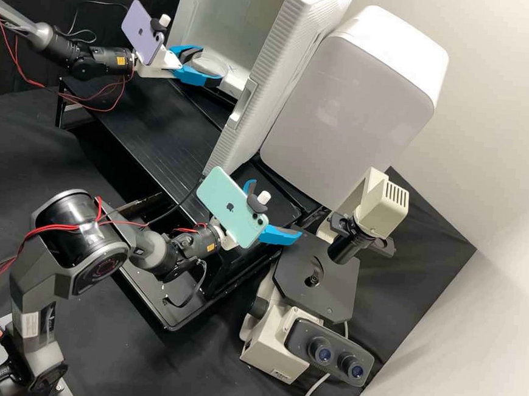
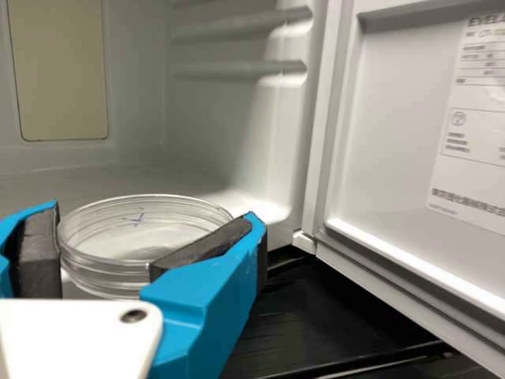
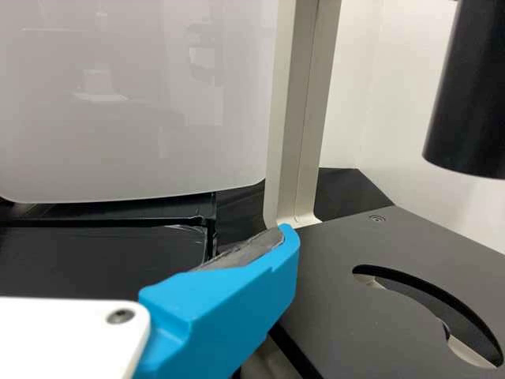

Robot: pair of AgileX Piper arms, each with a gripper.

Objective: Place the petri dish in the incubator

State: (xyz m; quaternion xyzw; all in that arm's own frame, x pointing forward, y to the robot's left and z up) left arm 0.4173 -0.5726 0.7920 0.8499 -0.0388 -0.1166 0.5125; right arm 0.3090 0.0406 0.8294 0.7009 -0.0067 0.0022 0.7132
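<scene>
Left end effector (image 1: 209, 65) with the petri dish (image 2: 134, 237) clamped between its two padded fingers (image 2: 213, 276), which are parted only to the dish's width and press its side wall. The dish is round, with no long axis, and is held level with its flat face up. Ahead of the fingertips is the incubator (image 2: 237, 118) chamber, and its open door (image 1: 274, 70) stands just beside them. Right end effector (image 1: 274, 212), spread and empty, is at the edge of the microscope stage (image 3: 379, 300).
</scene>
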